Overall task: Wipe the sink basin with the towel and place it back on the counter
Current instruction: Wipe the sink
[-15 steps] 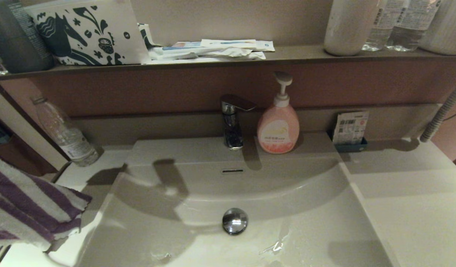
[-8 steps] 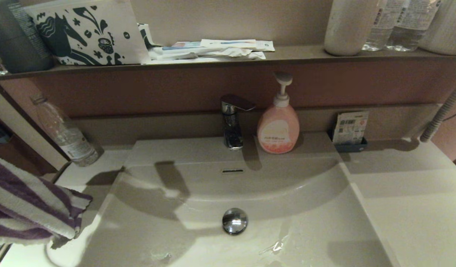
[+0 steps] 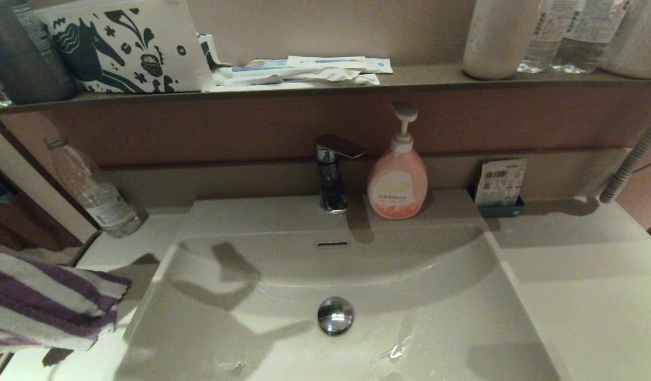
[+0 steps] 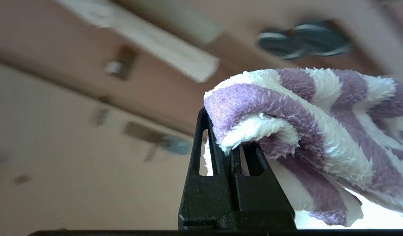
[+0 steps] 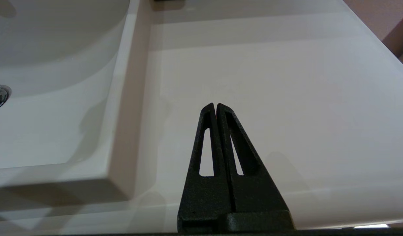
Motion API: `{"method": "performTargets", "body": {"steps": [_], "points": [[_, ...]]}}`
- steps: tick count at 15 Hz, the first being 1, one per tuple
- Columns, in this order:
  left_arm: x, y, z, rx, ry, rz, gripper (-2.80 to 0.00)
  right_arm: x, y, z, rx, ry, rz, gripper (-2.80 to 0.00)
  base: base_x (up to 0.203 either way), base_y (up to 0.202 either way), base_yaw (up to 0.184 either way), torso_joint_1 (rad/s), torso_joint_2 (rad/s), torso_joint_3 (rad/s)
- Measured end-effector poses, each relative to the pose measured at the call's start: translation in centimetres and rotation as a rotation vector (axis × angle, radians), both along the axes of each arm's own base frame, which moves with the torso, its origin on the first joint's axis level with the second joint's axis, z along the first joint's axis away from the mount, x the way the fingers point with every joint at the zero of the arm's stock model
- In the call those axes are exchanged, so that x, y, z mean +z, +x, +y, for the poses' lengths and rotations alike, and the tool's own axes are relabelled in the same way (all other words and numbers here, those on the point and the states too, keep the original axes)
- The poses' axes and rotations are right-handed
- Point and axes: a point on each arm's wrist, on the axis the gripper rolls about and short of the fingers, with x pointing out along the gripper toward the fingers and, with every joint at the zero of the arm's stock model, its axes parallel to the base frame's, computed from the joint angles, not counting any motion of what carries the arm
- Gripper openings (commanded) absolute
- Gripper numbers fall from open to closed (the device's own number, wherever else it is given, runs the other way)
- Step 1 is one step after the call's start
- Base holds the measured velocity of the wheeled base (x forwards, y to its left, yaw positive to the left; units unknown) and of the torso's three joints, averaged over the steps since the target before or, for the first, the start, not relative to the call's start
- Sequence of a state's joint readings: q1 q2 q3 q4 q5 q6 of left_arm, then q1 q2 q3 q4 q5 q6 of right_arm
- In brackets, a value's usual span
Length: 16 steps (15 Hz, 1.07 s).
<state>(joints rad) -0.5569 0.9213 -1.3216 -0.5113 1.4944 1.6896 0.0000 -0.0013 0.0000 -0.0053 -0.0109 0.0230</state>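
Clamping a bunched fold of the purple-and-white striped towel [image 4: 296, 108], the left gripper [image 4: 228, 144] holds it above the counter [image 3: 129, 248] at nine o'clock of the sink basin [image 3: 420, 328]; the right gripper [image 5: 215, 106], fingers together and holding nothing, hovers over the counter at three o'clock.

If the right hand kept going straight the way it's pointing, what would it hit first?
Probably the flat cream-white counter beside the sink basin. The shut right hand angles down toward that bare surface with nothing between, though depth is unclear.
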Motion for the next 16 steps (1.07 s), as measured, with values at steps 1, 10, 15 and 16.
{"method": "performTargets", "body": {"steps": [1, 10, 15, 16], "points": [[-0.5, 0.3, -0.2, 0.022, 0.035, 0.004, -2.80, 0.0, 0.0, 0.0, 0.000, 0.000, 0.000, -2.80, 0.000, 0.000, 0.000, 0.000, 0.00, 0.000], [-6.1, 3.6, -1.3, -0.208, 0.242, -0.059, -2.80, 0.0, 0.0, 0.0, 0.000, 0.000, 0.000, -2.80, 0.000, 0.000, 0.000, 0.000, 0.00, 0.000], [-8.8, 3.7, -0.4, -0.230, 0.145, 0.060, -2.80, 0.0, 0.0, 0.0, 0.000, 0.000, 0.000, -2.80, 0.000, 0.000, 0.000, 0.000, 0.00, 0.000], [-9.4, 3.4, -0.3, -0.265, 0.095, 0.101, -2.80, 0.0, 0.0, 0.0, 0.000, 0.000, 0.000, -2.80, 0.000, 0.000, 0.000, 0.000, 0.00, 0.000]]}}
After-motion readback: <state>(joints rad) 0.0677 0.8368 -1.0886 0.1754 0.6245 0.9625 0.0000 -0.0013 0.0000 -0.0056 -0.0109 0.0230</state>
